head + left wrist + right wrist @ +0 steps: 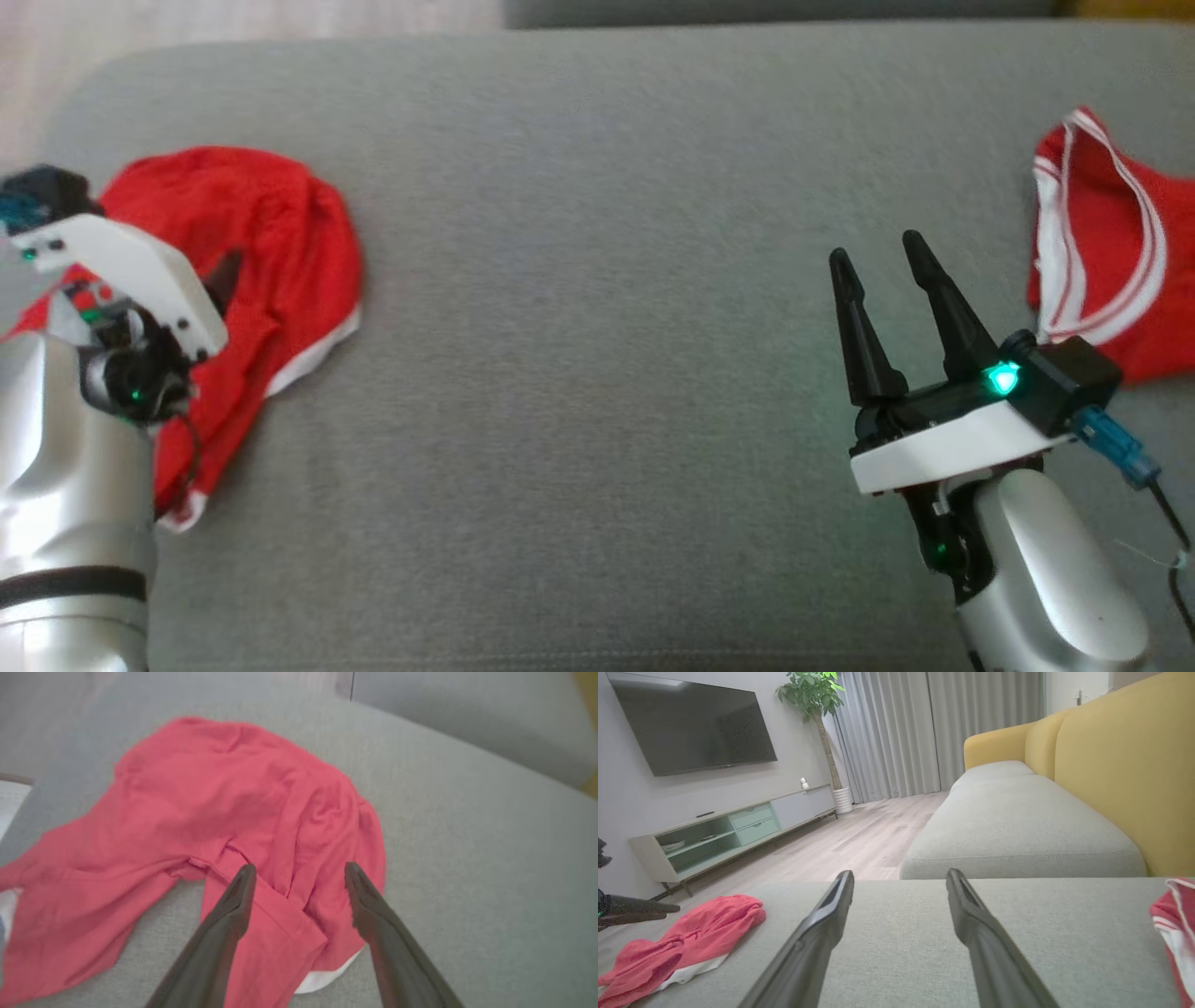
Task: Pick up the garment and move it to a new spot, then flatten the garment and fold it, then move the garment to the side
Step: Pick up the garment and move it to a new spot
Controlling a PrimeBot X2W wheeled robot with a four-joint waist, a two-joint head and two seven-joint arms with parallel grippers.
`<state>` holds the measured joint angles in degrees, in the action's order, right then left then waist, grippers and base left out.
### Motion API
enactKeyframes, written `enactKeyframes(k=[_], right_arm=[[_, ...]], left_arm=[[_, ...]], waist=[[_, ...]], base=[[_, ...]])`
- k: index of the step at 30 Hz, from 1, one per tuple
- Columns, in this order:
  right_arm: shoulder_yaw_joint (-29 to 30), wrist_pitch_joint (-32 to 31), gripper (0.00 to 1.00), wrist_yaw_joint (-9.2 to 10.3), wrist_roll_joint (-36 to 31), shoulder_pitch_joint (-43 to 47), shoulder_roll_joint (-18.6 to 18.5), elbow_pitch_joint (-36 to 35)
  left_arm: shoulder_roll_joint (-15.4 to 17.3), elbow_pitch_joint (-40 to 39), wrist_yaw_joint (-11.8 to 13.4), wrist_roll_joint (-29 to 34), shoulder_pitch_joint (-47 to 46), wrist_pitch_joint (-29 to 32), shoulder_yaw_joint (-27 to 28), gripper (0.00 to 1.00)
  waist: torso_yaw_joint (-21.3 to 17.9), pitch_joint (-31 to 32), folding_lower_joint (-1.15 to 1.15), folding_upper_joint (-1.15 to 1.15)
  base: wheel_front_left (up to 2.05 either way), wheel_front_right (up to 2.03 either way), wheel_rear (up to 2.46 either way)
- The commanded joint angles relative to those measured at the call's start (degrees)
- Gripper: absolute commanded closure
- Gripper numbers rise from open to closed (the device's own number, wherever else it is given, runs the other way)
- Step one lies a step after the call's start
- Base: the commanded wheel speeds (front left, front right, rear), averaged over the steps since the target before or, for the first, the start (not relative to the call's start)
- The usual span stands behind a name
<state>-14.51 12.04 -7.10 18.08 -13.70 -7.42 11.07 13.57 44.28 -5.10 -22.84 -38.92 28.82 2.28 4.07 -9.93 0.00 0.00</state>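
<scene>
On a broad grey seat cushion (597, 308), in a living room with a wall television (691, 723), a low cabinet (738, 830), a potted plant (812, 695), grey curtains (896, 732), a pale wood floor (859, 840) and a yellow sofa back (1120, 765).

Directly below and ahead of the left pincer (300, 870): the red garment (224, 807), crumpled in a loose heap with one flap trailing away to the pincer's left. A sliver of white lining just under the right-hand finger (387, 933). Spread wide there, nothing clasped, both tips over the near folds of the cloth. Touching or only hovering: cannot tell from the left wrist view.

Spread just as wide at the right pincer (874, 245), also with nothing held. Only bare grey cushion under and ahead of its fingers. Well away to its left, the same red garment (691, 933), with the left pincer's dark fingers (635, 907) over its far end. Close on its right and slightly ahead, apart from it, a striped red garment (1102, 252), bunched, with white bands along its edges.
</scene>
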Motion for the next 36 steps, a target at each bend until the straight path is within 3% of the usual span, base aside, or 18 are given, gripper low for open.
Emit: enactKeyframes(k=[1,10,11,12,13,24,36], right_arm=[[-1.23,0.39,0.00,-0.39,0.05,-2.25,0.10,-1.94],[-1.29,1.16,0.00,-0.39,0.57,-3.13,0.36,-0.86],[-1.26,1.22,0.00,-0.39,0.59,-3.13,0.37,-0.74],[-1.23,1.28,0.00,-0.39,0.60,-3.11,0.38,-0.60],[-1.23,1.34,0.00,-0.39,0.62,-3.07,0.42,-0.40],[-1.32,1.89,0.00,-0.39,1.67,-2.24,0.89,1.60],[-0.02,2.29,0.00,-0.39,2.20,0.37,1.35,1.76]], left_arm=[[3.37,-0.55,-0.14,0.40,-2.53,0.47,1.27,0.00],[5.70,13.18,-1.10,1.39,-3.68,6.83,-1.87,0.00],[5.86,13.69,-1.19,1.39,-3.90,6.49,-2.02,0.15],[5.99,14.03,-1.29,1.33,-4.13,5.83,-2.11,0.69],[6.10,14.24,-1.40,1.18,-4.40,4.86,-2.11,1.00],[6.88,11.58,-2.31,2.01,-9.10,-4.37,-7.02,1.00],[7.01,-9.01,-2.37,-4.18,-11.40,-9.02,-21.18,1.00]], waist=[[-2.15,-1.93,0.00,0.00],[-4.37,-2.65,0.00,0.00],[-4.39,-2.58,0.00,0.00],[-4.38,-2.47,0.00,0.00],[-4.36,-2.25,0.00,0.00],[-4.00,2.62,0.00,0.00],[-7.57,7.65,0.00,0.00]], base=[[0.00,0.00,0.00],[0.00,0.00,0.00],[0.00,0.00,0.00],[0.00,0.00,0.00],[0.00,0.00,0.00],[0.00,0.00,0.00],[0.00,0.00,0.00]])
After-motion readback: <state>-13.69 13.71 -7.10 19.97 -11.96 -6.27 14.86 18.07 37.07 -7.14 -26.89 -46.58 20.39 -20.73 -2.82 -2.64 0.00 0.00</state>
